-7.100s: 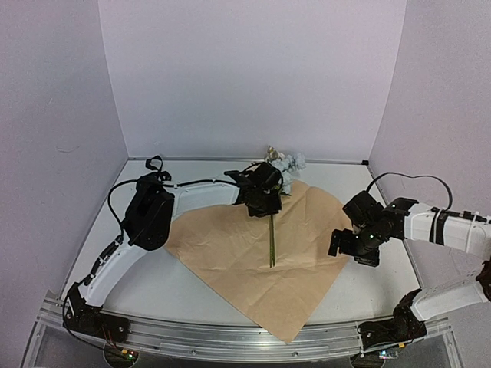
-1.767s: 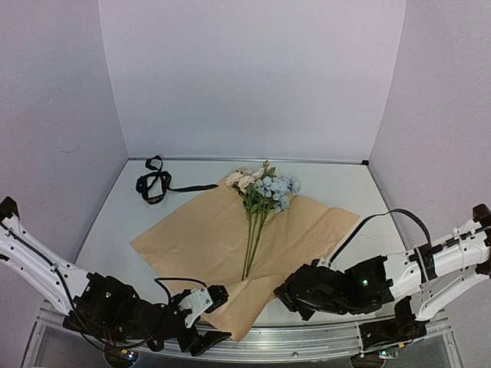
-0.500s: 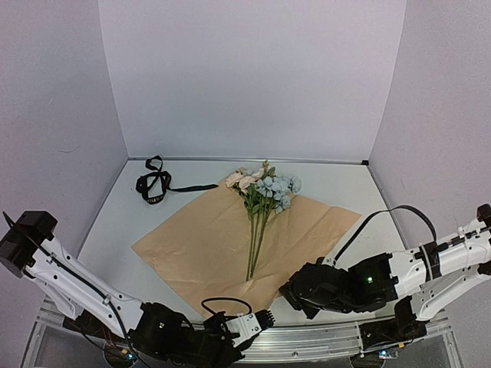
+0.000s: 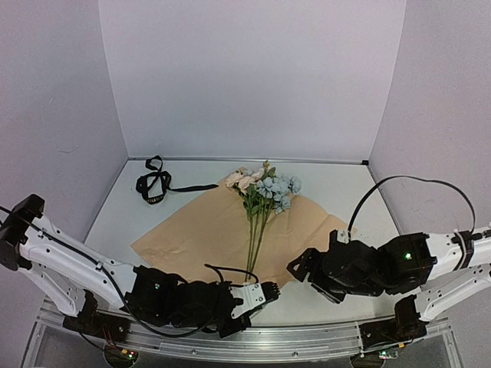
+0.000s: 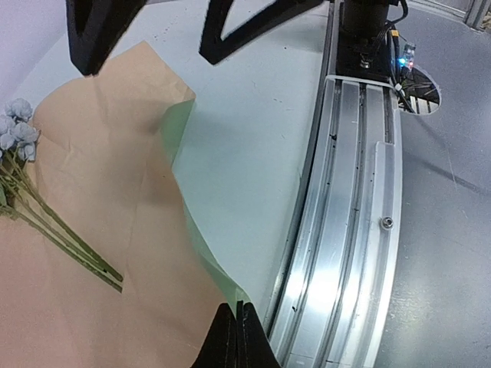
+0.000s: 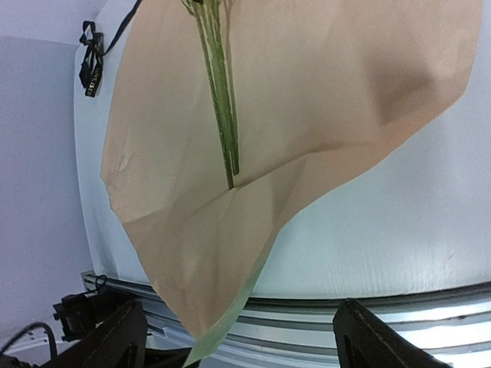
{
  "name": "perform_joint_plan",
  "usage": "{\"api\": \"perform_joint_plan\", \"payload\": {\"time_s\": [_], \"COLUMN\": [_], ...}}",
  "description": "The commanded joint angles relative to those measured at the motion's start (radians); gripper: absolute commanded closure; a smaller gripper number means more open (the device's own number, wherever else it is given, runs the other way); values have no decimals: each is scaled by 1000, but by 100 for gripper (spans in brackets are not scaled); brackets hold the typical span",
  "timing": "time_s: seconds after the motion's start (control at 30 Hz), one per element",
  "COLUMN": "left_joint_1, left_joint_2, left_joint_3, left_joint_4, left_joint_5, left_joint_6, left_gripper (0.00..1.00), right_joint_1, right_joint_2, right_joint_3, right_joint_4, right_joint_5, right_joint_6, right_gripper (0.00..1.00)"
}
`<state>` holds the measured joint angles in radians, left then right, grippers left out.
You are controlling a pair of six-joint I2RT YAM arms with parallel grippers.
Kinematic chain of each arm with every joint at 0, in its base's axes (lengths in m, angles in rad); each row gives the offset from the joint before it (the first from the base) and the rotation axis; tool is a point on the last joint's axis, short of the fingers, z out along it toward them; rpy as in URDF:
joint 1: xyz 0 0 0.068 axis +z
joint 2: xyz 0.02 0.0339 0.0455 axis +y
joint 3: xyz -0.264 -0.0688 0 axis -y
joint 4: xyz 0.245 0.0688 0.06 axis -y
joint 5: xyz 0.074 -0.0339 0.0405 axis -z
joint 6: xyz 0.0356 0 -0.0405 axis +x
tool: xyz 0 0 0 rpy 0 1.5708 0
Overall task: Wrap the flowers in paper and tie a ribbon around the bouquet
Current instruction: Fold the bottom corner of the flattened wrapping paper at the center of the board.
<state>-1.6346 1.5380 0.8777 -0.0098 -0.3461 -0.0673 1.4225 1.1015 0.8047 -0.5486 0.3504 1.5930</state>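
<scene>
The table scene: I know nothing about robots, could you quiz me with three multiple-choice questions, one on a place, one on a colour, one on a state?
1. Where is the ribbon?
A. On the paper
B. On the bare table, far left, off the paper
C. Under the paper
2. Which colour is the paper's upward side?
A. Tan
B. White
C. Red
3. The left fingers are
A. wide open
B. shut on the paper's near corner
C. shut on the ribbon
Answers: 1 B, it lies coiled beyond the paper's left edge; 2 A, green shows only under the lifted edge; 3 B, the left wrist view shows them pinched on it.
</scene>
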Motion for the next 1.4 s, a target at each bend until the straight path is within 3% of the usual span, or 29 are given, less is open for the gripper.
{"api": "perform_joint_plan", "payload": {"time_s": [0.0,0.2,0.33,0.43,0.67,0.87,1.13,1.37], "left_joint_1": [110,311,431,521,649,743,798,805], "left_joint_2": [-39,9,65,122,335,437,525,576], "left_joint_3": [89,196,298,380,600,687,763,781], "left_joint_4": [-47,-147,-225,-277,-374,-399,-407,-368], "left_joint_5": [209,466,597,693,840,933,950,940], "left_joint_6": [118,171,211,231,229,209,192,169], "left_gripper": [100,100,100,100,100,98,87,87], "right_joint_1": [-69,-116,-249,-387,-486,-610,-626,-612], "right_joint_2": [-61,-94,-115,-109,69,254,384,388], "right_joint_3": [78,94,18,-22,7,27,110,83], "right_joint_4": [-173,-143,-11,53,137,247,246,260], "right_joint_5": [83,164,3,-166,-356,-560,-557,-558], "right_joint_6": [-442,-937,-1109,-1129,-1151,-1107,-1052,-994], "right_gripper": [11,6,5,5,7,7,15,24]}}
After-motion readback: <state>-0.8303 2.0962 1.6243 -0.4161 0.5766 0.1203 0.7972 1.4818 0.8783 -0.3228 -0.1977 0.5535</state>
